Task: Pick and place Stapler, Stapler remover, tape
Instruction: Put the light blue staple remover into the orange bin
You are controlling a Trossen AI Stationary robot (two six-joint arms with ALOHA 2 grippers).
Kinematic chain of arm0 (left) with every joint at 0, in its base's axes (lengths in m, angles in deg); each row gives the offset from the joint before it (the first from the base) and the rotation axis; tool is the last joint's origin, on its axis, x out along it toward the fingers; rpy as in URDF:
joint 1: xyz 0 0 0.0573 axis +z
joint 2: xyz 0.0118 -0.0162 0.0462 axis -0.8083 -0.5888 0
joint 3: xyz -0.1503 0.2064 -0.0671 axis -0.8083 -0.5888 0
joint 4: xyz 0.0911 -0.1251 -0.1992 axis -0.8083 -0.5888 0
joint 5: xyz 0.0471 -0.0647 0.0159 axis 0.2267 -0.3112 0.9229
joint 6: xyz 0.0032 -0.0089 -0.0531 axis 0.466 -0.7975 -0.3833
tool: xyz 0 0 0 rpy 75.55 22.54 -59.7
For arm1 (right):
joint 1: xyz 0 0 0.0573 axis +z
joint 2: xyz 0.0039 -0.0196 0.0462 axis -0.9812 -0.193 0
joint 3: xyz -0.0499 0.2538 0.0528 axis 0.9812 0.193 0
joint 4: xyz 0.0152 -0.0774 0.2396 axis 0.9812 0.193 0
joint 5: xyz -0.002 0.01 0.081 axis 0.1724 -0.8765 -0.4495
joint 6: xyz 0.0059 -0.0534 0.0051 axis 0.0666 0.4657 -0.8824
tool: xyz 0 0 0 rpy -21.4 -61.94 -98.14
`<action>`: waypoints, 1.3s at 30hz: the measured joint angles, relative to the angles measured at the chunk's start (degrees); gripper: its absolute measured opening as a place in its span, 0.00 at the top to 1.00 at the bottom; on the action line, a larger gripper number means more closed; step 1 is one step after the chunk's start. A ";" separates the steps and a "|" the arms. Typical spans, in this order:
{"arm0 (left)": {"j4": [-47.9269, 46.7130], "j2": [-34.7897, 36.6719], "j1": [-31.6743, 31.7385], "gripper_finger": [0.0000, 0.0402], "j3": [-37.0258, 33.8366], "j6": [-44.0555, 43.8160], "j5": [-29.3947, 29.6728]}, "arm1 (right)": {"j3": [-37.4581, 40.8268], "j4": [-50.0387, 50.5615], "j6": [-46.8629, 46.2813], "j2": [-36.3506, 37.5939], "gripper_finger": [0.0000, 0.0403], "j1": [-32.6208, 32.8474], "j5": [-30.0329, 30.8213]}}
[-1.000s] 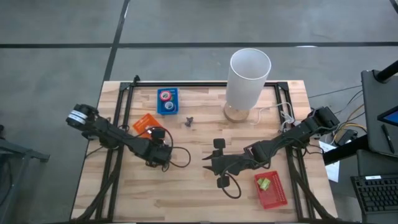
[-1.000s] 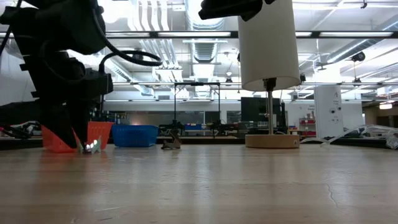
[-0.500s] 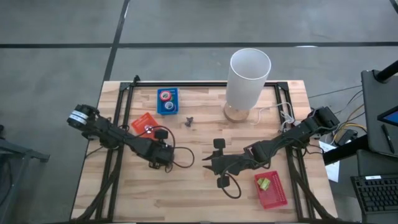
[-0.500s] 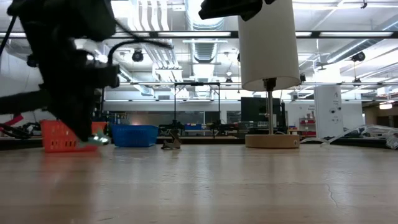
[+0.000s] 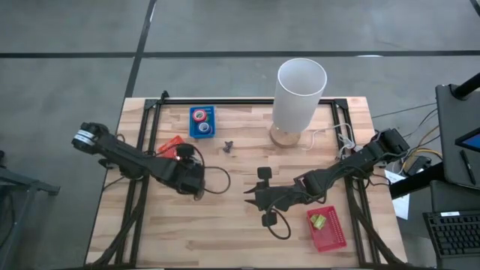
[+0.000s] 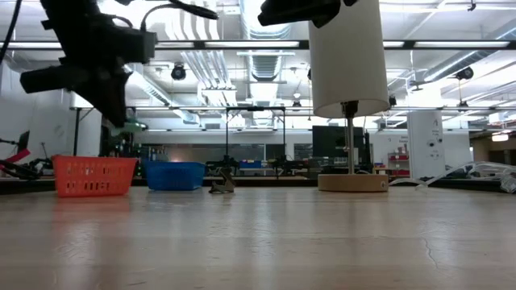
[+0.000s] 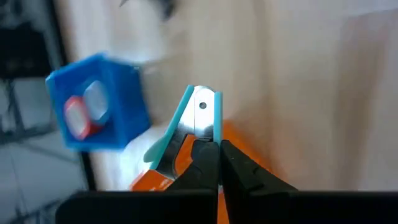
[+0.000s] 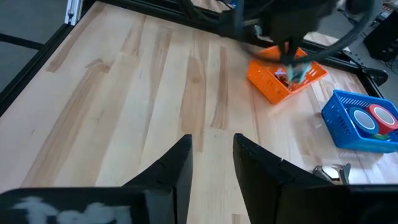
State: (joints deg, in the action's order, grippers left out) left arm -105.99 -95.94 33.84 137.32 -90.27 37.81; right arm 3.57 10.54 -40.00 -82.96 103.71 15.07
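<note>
My left gripper (image 5: 184,155) is shut on a small teal and metal stapler remover (image 7: 198,118) and hangs above the orange basket (image 5: 171,144) at the table's left. In the low view the remover (image 6: 129,125) is well above that basket (image 6: 94,176). The blue basket (image 5: 202,122) at the far edge holds a red and a blue roll of tape (image 7: 84,112). A small dark clawed tool (image 5: 229,145) lies on the wood beside it. My right gripper (image 5: 251,196) waits open near the table's middle, touching nothing. My left gripper pinches the stapler remover between its two fingers (image 7: 205,158), on the lower part of its metal middle (image 7: 200,134). The teal handles and the riveted metal end stick out beyond the fingertips. The remover is lifted clear, over the orange basket (image 7: 233,140).
A white-shaded lamp (image 5: 300,94) stands on its round base (image 6: 351,182) at the far edge. A red basket (image 5: 327,229) with a yellow-green piece sits at the near right. Bare wood (image 8: 124,93) lies between the two arms. Cables run along the right edge (image 5: 345,139).
My left gripper has risen from table height with the stapler remover, ending above the orange basket. The remover has gone from the tabletop to lifted clear. The right arm has kept still.
</note>
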 joint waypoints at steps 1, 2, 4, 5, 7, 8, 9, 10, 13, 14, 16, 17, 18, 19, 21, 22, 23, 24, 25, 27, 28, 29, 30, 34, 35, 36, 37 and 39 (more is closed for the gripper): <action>-1.14 1.19 0.07 0.99 -0.35 -1.67 0.95 | 0.00 0.03 -0.04 0.00 0.73 0.00 -0.01; -1.84 2.48 0.29 0.99 -0.89 -3.28 1.37 | 0.00 0.07 -0.04 0.00 0.74 0.00 -0.01; -2.55 5.08 0.89 0.99 -2.48 -6.21 1.50 | 0.00 0.11 -0.06 0.00 0.75 0.00 -0.01; -2.54 6.30 1.29 0.98 -3.50 -7.93 1.49 | 0.02 0.11 -0.06 0.00 0.75 0.00 -0.02; -2.70 8.53 2.41 0.98 -5.68 -11.32 1.45 | 0.02 0.11 -0.06 0.00 0.76 0.00 -0.02; -2.63 9.58 2.92 0.98 -6.92 -13.08 1.28 | 0.02 0.10 -0.06 0.00 0.76 0.00 -0.01; -2.62 10.59 3.58 0.98 -8.21 -14.75 0.83 | 0.02 0.09 -0.06 0.00 0.77 0.00 -0.03; -2.66 11.43 4.22 0.98 -9.37 -16.53 0.45 | 0.02 0.09 -0.06 0.00 0.77 0.00 -0.01; -2.20 13.70 6.24 0.99 -12.40 -22.38 -2.24 | 0.02 0.09 -0.06 0.00 0.78 0.00 -0.02; -1.90 14.32 6.90 0.98 -13.25 -23.87 -3.04 | 0.02 0.08 -0.04 0.00 0.79 0.00 -0.03; -0.48 15.41 8.22 0.98 -14.86 -25.24 -3.78 | 0.02 0.04 0.13 0.00 0.79 0.00 -0.01; 0.38 15.84 8.93 0.97 -15.61 -25.28 -4.36 | 0.02 0.02 0.13 0.00 0.80 0.00 -0.01; 1.08 16.14 9.67 0.97 -16.35 -25.08 -4.85 | 0.02 0.00 0.15 0.00 0.80 0.00 -0.01; 1.54 16.30 10.44 0.96 -16.94 -24.70 -5.03 | 0.02 0.02 0.15 0.00 0.80 0.00 -0.01; 2.85 16.37 12.02 0.96 -17.86 -23.75 -5.00 | 0.02 0.01 0.15 0.00 0.81 0.00 -0.01; 3.58 16.37 12.73 0.96 -18.26 -23.45 -4.99 | 0.02 0.00 0.14 0.00 0.81 0.00 -0.02; 4.35 16.37 13.35 0.96 -18.73 -23.20 -4.96 | 0.02 0.00 0.14 0.00 0.81 0.00 -0.01; 4.78 16.33 13.99 0.96 -19.05 -23.16 -5.00 | 0.02 0.00 0.15 0.00 0.81 0.00 -0.01; 5.40 16.24 14.54 0.96 -19.37 -23.14 -5.00 | 0.02 0.01 0.15 0.00 0.81 0.00 -0.01; 5.63 16.20 15.62 0.96 -19.53 -23.15 -5.00 | 0.02 0.02 0.15 0.00 0.81 0.00 -0.01; 5.59 16.22 15.99 0.96 -19.53 -23.24 -5.00 | 0.04 0.02 0.13 0.00 0.81 0.00 -0.01; 5.59 16.23 16.30 0.96 -19.49 -23.42 -4.98 | 0.04 0.02 0.14 0.00 0.80 0.00 -0.01; 5.57 16.24 16.57 0.96 -19.37 -23.45 -4.96 | 0.04 0.02 0.15 0.00 0.80 0.00 -0.01; 5.70 16.31 17.00 0.93 -17.96 -23.84 -2.92 | 0.28 0.04 0.14 0.00 0.78 0.00 -0.01; 5.70 16.31 17.02 0.91 -17.49 -23.80 -2.78 | 0.35 0.04 0.15 0.00 0.78 0.00 -0.01; 5.71 16.31 17.04 0.89 -17.04 -23.80 -2.70 | 0.45 0.04 0.15 0.00 0.78 0.00 -0.01; 5.70 16.31 17.04 0.86 -16.57 -23.80 -2.59 | 0.54 0.04 0.14 0.00 0.77 0.00 -0.01; 5.71 16.31 17.04 0.80 -15.87 -23.84 -2.57 | 0.65 0.04 0.14 0.00 0.78 0.00 -0.01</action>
State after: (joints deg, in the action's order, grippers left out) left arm -100.27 -79.63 50.88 121.46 -114.11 35.24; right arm 4.22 10.58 -39.86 -82.96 103.71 15.06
